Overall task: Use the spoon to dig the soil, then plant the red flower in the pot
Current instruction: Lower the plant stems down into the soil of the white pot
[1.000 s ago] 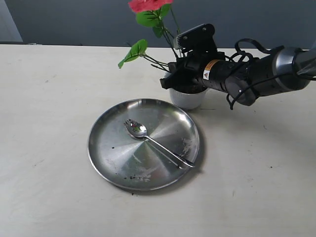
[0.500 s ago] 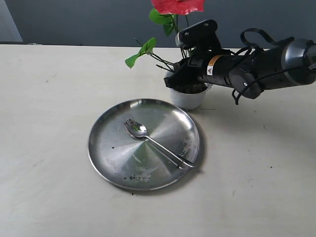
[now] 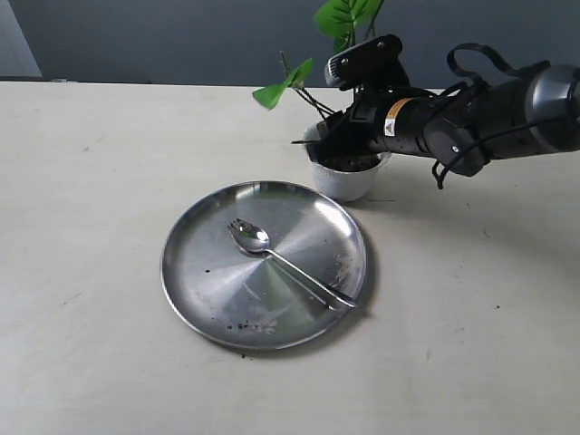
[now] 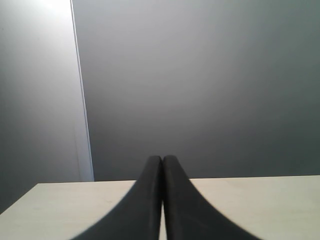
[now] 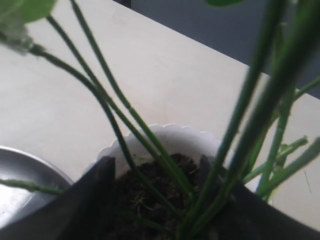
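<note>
The white scalloped pot (image 3: 345, 187) stands behind the steel plate, with dark soil (image 3: 352, 164) inside it. The flower's green stalks and leaves (image 3: 284, 86) rise from the soil; its red blooms are cut off above the frame. My right gripper (image 3: 339, 145) hovers just over the pot's mouth. In the right wrist view this gripper (image 5: 155, 176) is open, its fingers spread about as wide as the pot (image 5: 167, 132), with stalks (image 5: 125, 107) running between them into the soil (image 5: 150, 186). The silver spoon (image 3: 277, 259) lies on the plate. My left gripper (image 4: 162, 159) is shut and holds nothing.
The large round steel plate (image 3: 182, 272) sits at the table's middle, with a few soil crumbs near its front rim. The right arm stretches in from the right, above the table behind the plate. A dark wall runs behind the table.
The flower has swung from leaning left to standing more upright, so its red bloom has left the top of the view. My right gripper shifted slightly over the pot.
</note>
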{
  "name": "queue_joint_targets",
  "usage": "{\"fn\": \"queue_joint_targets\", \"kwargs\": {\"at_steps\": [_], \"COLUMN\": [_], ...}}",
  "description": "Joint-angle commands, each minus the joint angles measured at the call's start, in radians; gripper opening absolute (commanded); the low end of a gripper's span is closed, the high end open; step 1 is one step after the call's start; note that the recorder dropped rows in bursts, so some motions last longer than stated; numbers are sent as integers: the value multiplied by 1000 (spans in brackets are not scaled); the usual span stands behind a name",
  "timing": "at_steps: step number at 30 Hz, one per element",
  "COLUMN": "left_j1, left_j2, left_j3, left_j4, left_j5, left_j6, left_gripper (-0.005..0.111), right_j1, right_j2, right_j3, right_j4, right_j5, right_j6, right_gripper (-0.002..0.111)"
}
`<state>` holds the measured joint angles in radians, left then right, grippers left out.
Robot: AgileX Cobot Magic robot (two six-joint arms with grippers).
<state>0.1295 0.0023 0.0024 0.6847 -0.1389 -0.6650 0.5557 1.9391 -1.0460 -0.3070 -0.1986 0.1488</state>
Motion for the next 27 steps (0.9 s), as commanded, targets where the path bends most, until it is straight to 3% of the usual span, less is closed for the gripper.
{"fn": "queue_joint_targets", "kwargs": {"at_steps": [1, 27], "left_j1": [-5, -5], "left_j2": [-2, -2], "left_j3": [-2, -2], "left_j4": [-7, -7], "left_j5": [-11, -11], "left_j6": [-5, -5], "left_gripper": [0, 0], "right_j1": [-7, -7], "right_j2": [32, -24], "right_j3": [33, 33], "right_j4": [3, 45], "right_j5": [223, 308], "right_j6": [8, 8], "right_gripper": [53, 53]}}
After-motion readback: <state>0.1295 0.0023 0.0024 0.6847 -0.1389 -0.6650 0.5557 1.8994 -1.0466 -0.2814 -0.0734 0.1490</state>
